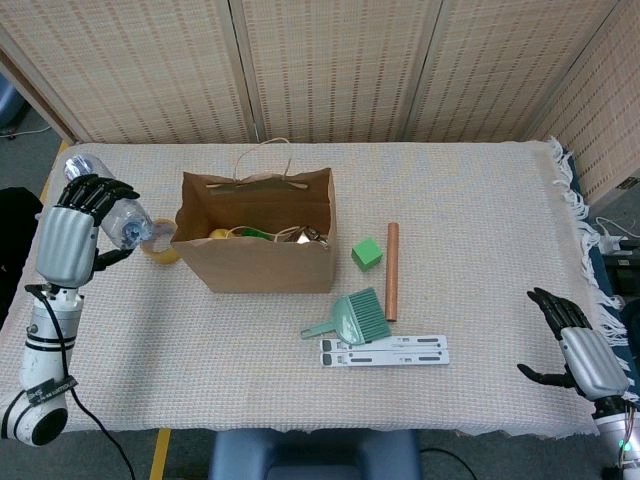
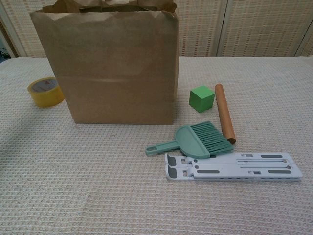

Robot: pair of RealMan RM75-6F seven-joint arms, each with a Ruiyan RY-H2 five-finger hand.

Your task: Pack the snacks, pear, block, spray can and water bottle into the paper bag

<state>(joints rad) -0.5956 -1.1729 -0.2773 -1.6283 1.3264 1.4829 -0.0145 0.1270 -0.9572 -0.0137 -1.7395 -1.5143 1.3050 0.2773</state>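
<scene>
My left hand (image 1: pixel 70 235) is raised at the far left of the head view and grips a clear water bottle (image 1: pixel 112 205), which lies tilted with its base end toward the paper bag. The brown paper bag (image 1: pixel 262 258) (image 2: pixel 115 68) stands open in the middle of the table, with yellow and green items showing inside. A green block (image 1: pixel 367 253) (image 2: pixel 201 98) sits on the cloth just right of the bag. My right hand (image 1: pixel 580 352) hovers open at the table's right edge, holding nothing. The chest view shows neither hand.
A yellow tape roll (image 1: pixel 160 243) (image 2: pixel 45 91) lies left of the bag, under the bottle. A brown rod (image 1: pixel 392 270), a green brush-and-dustpan (image 1: pixel 352 318) and a white folding stand (image 1: pixel 385 350) lie right of and in front of the bag. Woven screens stand behind the table.
</scene>
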